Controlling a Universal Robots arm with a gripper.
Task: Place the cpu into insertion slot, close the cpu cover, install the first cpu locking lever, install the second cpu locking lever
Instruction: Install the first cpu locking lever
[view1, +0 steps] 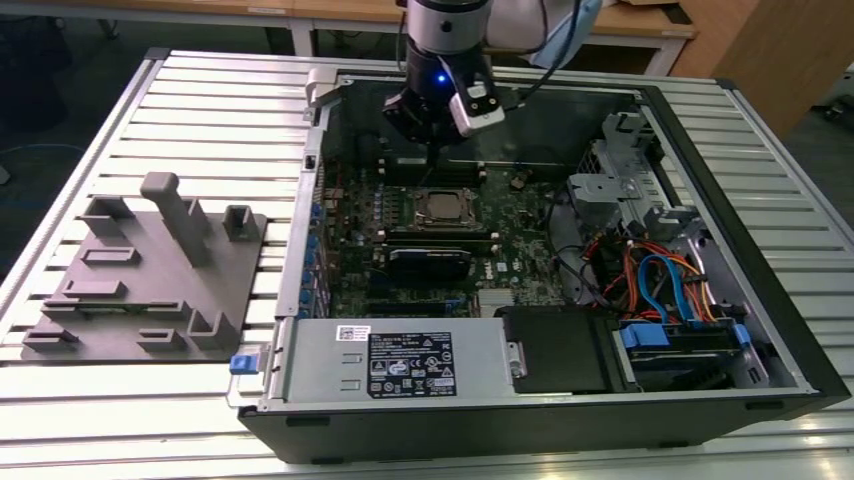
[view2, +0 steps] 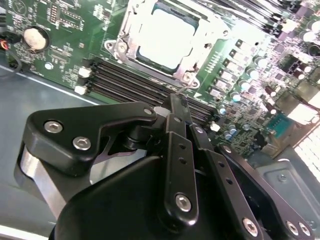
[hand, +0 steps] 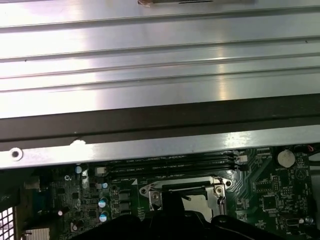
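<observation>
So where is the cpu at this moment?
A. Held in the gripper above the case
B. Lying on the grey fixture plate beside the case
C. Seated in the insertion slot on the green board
C: the cpu sits in the insertion slot with the cpu cover framing it; the gripper hangs nearby.

One open computer case (view1: 787, 340) is lying on the slatted worktop (view1: 200, 100), and one green motherboard (view1: 514, 265) is sitting inside it. One cpu (view2: 167, 37) is showing in one insertion slot (view2: 131, 57), with one cpu cover (view2: 210, 22) framing it. Four long black memory slots (view2: 127, 82) are running side by side just beside the socket in the second wrist view. One round coin battery (view2: 34, 36) is sitting on the board. One grey fixture block (view1: 147, 270) is resting beside the case. One arm is carrying one tool (view2: 175, 107).
</observation>
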